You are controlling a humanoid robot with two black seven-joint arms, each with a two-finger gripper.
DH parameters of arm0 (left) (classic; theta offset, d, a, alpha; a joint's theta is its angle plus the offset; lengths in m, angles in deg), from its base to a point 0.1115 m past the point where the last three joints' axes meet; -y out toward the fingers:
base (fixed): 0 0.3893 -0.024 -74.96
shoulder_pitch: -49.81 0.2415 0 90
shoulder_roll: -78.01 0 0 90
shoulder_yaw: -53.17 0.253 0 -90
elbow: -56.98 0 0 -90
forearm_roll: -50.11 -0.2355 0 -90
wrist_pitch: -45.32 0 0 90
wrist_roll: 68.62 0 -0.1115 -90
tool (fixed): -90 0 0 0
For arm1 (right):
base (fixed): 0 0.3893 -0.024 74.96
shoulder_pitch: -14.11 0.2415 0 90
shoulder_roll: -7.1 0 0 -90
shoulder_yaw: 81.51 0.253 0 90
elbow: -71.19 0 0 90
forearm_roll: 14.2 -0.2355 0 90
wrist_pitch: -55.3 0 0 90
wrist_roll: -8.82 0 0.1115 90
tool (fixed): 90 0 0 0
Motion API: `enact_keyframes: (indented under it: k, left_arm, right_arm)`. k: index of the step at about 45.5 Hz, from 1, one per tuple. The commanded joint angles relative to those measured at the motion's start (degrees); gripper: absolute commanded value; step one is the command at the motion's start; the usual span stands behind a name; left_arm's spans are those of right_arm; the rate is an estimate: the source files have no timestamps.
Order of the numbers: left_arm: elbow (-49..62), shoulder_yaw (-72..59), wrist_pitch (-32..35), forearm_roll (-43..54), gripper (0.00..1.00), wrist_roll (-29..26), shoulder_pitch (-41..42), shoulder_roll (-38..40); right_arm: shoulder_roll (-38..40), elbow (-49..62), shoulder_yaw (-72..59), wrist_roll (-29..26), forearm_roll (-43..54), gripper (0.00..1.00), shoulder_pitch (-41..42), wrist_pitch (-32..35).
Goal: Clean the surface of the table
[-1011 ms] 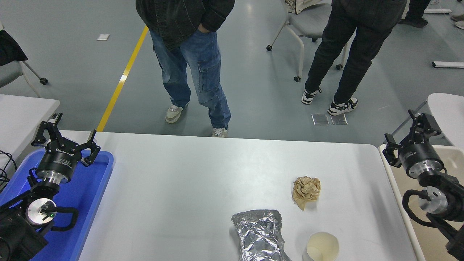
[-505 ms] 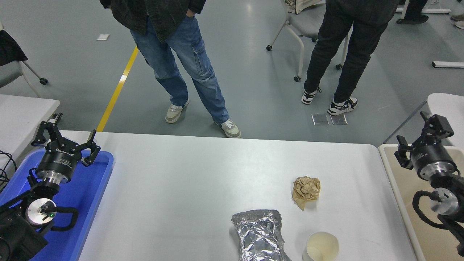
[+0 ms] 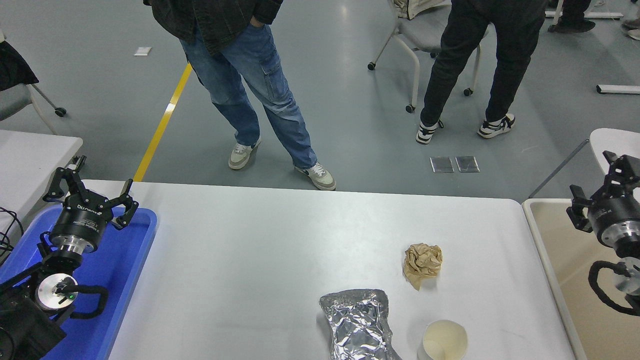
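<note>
The white table surface [image 3: 250, 250] fills the middle of the head view. On it lie a crumpled brown paper ball [image 3: 422, 264], a flattened silver foil bag [image 3: 357, 324] and an upright paper cup [image 3: 444, 341] at the front edge. My right gripper [image 3: 595, 175] is open and empty at the far right, off the table and above a beige tray [image 3: 555, 235]. My left gripper [image 3: 92, 184] is open and empty, parked over the blue tray [image 3: 125, 270] at the lower left.
A person in blue jeans [image 3: 260, 85] and a person in black trousers [image 3: 475, 65] stand beyond the table's far edge. A grey wheeled chair [image 3: 425, 35] is behind them. A smaller white table [image 3: 30, 155] is at the left edge.
My right gripper has moved to the right, away from the table and over the beige tray. The person in jeans has stepped left and the person in black has shifted a foot. The left arm has not moved.
</note>
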Motion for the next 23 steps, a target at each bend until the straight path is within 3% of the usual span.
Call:
enact_keyframes:
  k: [1, 8, 15, 23]
  left_arm:
    - [0.0, 0.0, 0.0, 0.0, 1.00, 0.0, 0.0, 0.0]
    - [0.0, 0.0, 0.0, 0.0, 1.00, 0.0, 0.0, 0.0]
    - [0.0, 0.0, 0.0, 0.0, 1.00, 0.0, 0.0, 0.0]
    - [0.0, 0.0, 0.0, 0.0, 1.00, 0.0, 0.0, 0.0]
  right_arm:
    - [4.8, 0.0, -16.1, -4.1, 0.0, 0.98, 6.9, 0.6]
    - [8.7, 0.3, -34.3, -11.0, -1.3, 0.98, 17.8, 3.6]
    - [12.0, 0.2, -40.1, -17.8, -1.3, 0.98, 24.3, 4.5]
    - [14.6, 0.2, -48.9, -20.0, 3.3, 0.98, 31.9, 9.2]
